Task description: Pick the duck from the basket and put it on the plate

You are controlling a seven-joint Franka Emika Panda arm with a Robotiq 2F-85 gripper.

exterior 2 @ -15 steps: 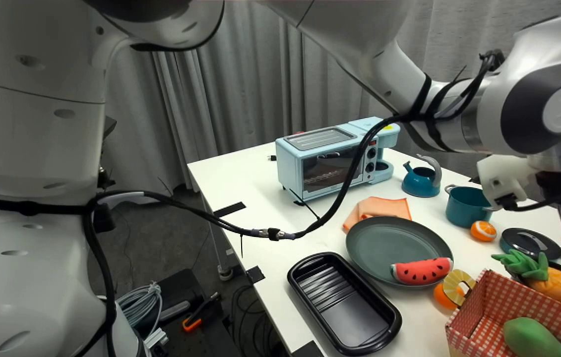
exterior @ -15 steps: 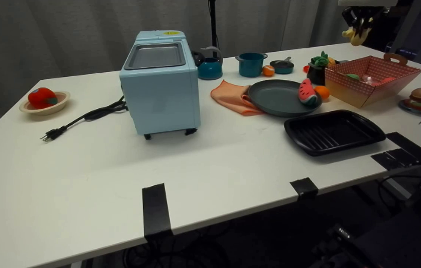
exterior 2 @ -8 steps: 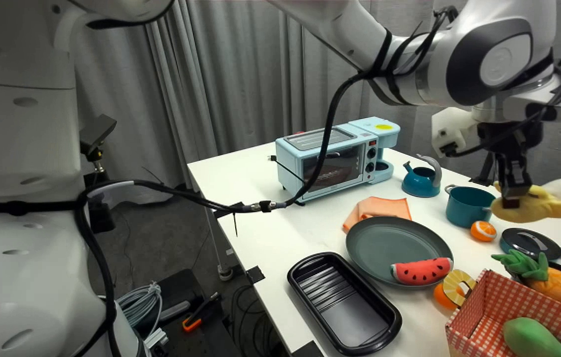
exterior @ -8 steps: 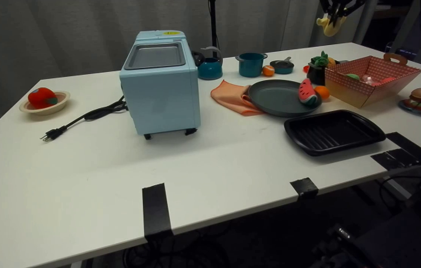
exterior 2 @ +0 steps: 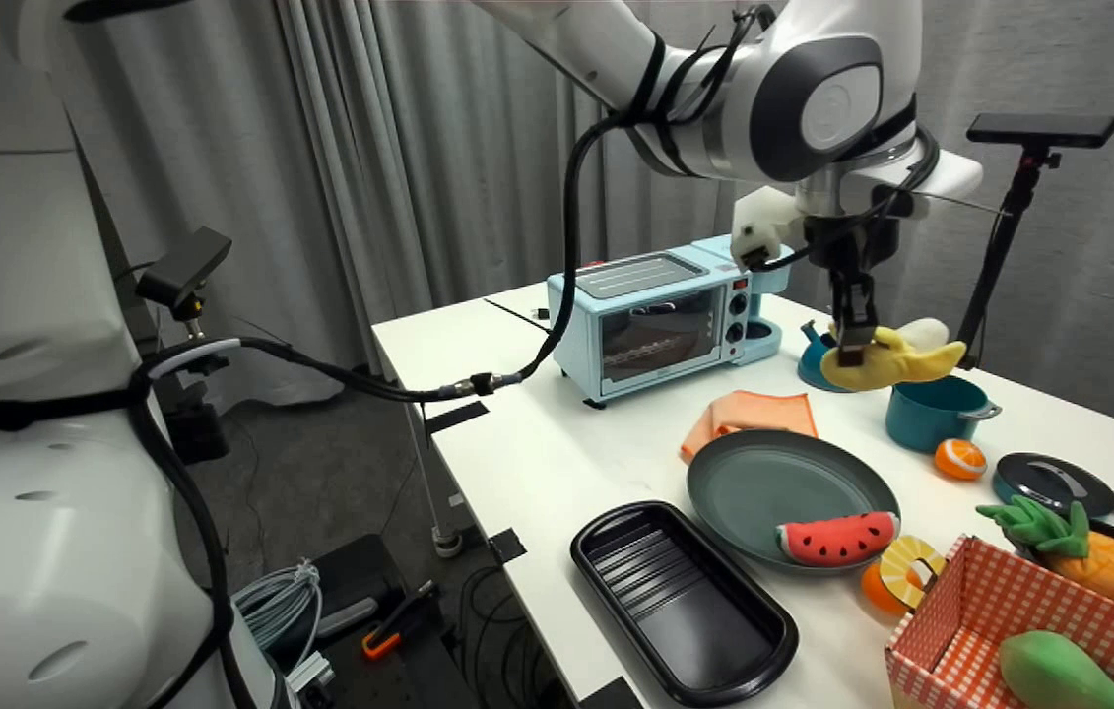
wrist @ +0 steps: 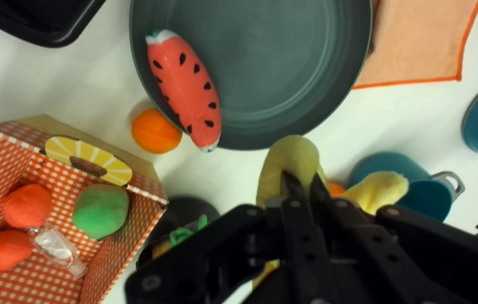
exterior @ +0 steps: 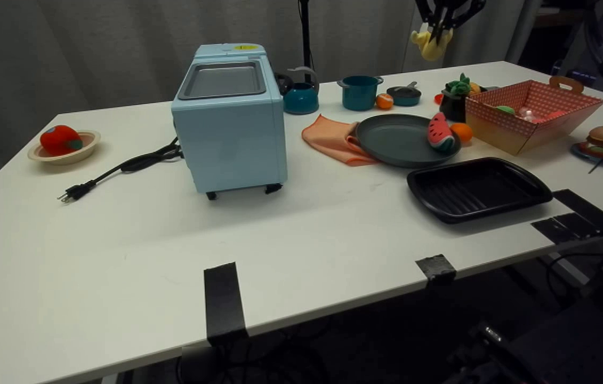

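Note:
My gripper is shut on the pale-yellow duck and holds it high above the table. In an exterior view the gripper grips one end of the duck, near the teal pot. In the wrist view both fingers press into the duck; they hide part of it. The dark grey plate lies flat with a watermelon toy on one side; it shows also in the wrist view. The red-orange basket stands beyond the plate, with a green toy, red toys and a clear bottle inside.
A watermelon toy lies on the plate's edge. The black ridged tray stands close to the plate. A teal pot, an orange slice, a small pan, an orange cloth and a blue oven stand around.
The gripper has moved with the duck from beyond the basket, rising and then crossing leftward in both exterior views towards the plate's side. The duck stays gripped. Items on the table have not moved.

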